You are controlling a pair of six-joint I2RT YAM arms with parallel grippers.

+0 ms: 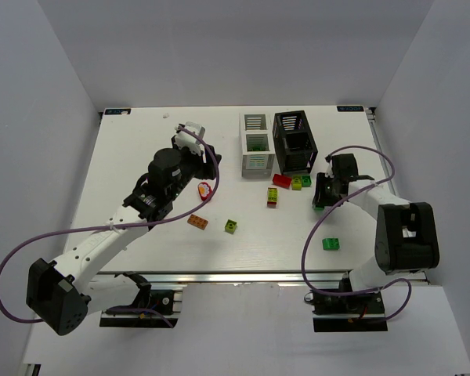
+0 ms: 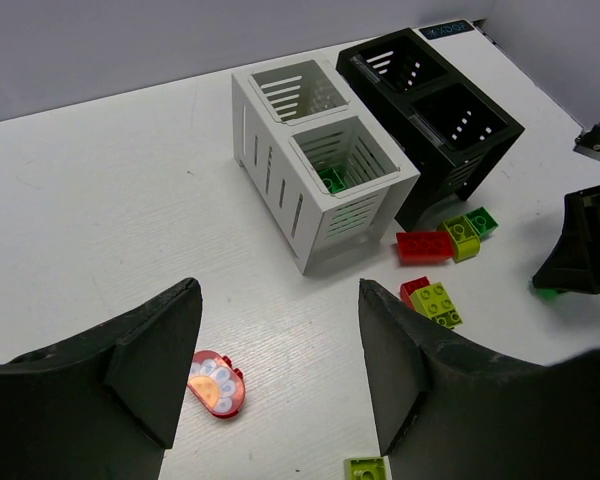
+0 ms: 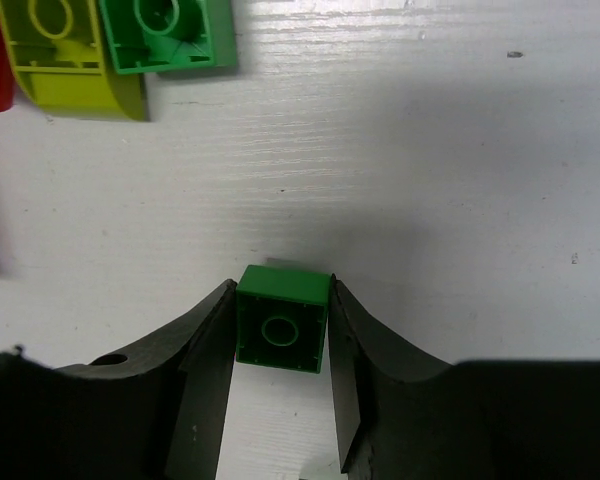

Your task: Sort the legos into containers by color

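Starting at the left, my left gripper [image 2: 280, 370] stands released with nothing between its fingers, hovering over bare table. A red rounded piece [image 2: 217, 383] lies just below the gap, nearer the left finger. Further toward me in the top view are an orange brick [image 1: 197, 222] and a lime brick [image 1: 231, 226], both loose on the table [image 1: 141, 133].

In the middle stand the white box [image 1: 255, 145] and, touching its right side, the black box [image 1: 294, 141]. The white box's near compartment already holds something green [image 2: 330, 180]. In front of the boxes lies a small cluster: a red brick [image 1: 281, 180], a yellow-green one [image 1: 297, 182], a green one [image 1: 305, 181] and a red-and-lime pair [image 1: 272, 197].

On the right, my right gripper [image 3: 280, 290] is down at the table with a square green brick [image 3: 282, 320] between its fingers. Both pads look pressed to its flat sides, so I read it as grasped, though it sits on the table and I cannot vouch for how firm the hold is. Being square, it has no long axis to worry about. The right arm is clearly the nearer one. From here the white box lies forward and to the left, beyond the cluster, so I judge the carry must rise over those bricks.
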